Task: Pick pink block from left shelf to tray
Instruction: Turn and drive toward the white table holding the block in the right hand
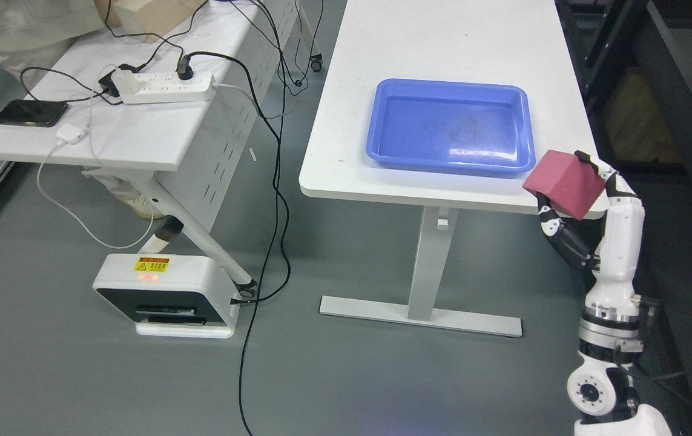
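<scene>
Now right hand (588,203) grips pink block (565,183) (seemingly off-table) beside tray (382,121).

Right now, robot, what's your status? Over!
Right hand gripping pink block, beside table's near right corner. Blue tray empty, block not over it yet. Path clear.

You have open tabletop (442,36) behind and left of the blue tray (450,124). Only the tray's raised rim obstructs entry. Dark shelving (654,79) crowds its right side.
</scene>
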Motion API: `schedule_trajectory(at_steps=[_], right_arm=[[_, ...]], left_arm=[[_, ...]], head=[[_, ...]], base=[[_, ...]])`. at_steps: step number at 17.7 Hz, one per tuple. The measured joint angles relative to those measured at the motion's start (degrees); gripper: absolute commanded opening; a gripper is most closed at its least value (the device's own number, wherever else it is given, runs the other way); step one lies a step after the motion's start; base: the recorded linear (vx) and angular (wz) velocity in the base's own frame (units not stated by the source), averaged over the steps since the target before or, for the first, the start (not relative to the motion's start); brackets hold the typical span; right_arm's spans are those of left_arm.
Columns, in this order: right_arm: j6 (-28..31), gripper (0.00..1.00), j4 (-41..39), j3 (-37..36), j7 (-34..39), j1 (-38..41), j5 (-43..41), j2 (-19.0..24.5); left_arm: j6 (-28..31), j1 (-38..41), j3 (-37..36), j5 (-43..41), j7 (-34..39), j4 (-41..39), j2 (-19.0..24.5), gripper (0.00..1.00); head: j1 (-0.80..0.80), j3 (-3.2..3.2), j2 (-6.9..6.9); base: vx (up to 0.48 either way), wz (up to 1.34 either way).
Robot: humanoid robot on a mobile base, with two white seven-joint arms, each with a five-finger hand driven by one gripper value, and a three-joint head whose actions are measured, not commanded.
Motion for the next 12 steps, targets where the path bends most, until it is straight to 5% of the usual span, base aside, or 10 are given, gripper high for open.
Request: schedule_trajectory(at_steps=[12], right_arm=[[-0.71, 0.15, 0.0, 1.82, 0.68, 0.18, 0.61, 0.0]], left_arm=[[0.0, 0.0, 0.0, 0.0, 0.0, 0.0, 0.01, 1.0]], head=[[0.0, 0.0, 0.01]], base=[[0.212, -0.04]])
